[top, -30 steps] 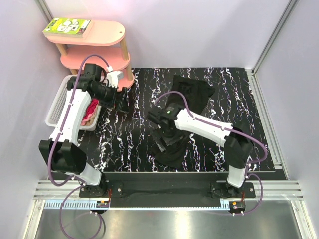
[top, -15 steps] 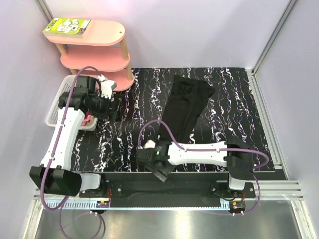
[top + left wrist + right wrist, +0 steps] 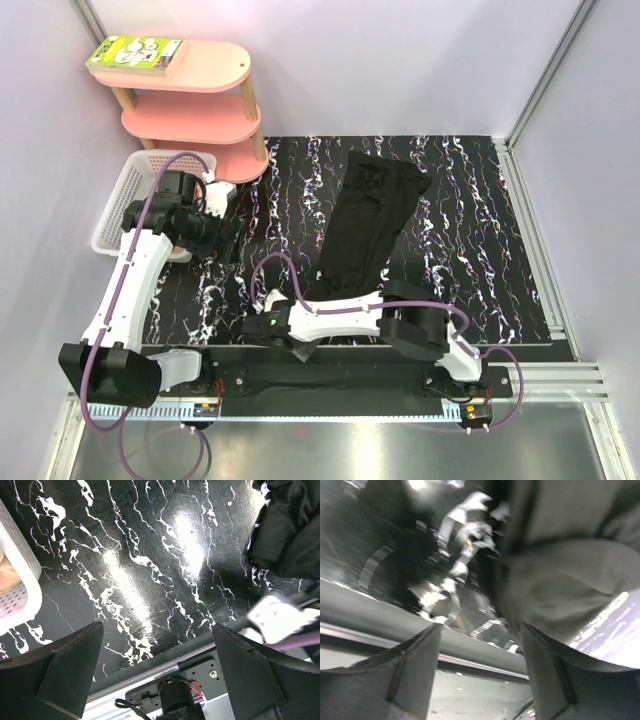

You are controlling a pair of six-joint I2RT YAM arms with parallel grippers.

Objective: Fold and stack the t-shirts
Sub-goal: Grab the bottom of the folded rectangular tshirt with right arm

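Observation:
One black t-shirt (image 3: 362, 225) lies stretched in a long strip from the table's far middle toward the front edge. My right gripper (image 3: 298, 350) hangs low at the front edge, just left of the shirt's near end. In the blurred right wrist view its jaws stand apart around bare table edge, with black cloth (image 3: 570, 565) up against the right finger (image 3: 555, 680). My left gripper (image 3: 228, 237) hovers open over bare table beside the basket, nothing between its fingers (image 3: 60, 670). A bit of pink cloth (image 3: 4, 567) shows inside the basket.
The white lattice basket (image 3: 115, 205) sits at the table's left edge. Behind it stands a pink three-tier shelf (image 3: 195, 120) with a green box (image 3: 135, 52) on top. The right arm (image 3: 350, 310) lies stretched along the front edge. Walls enclose the table.
The right arm swept from the table's middle down to the front-left edge, and the black shirt stayed drawn out long. Its jaws have narrowed. The left arm pulled back slightly.

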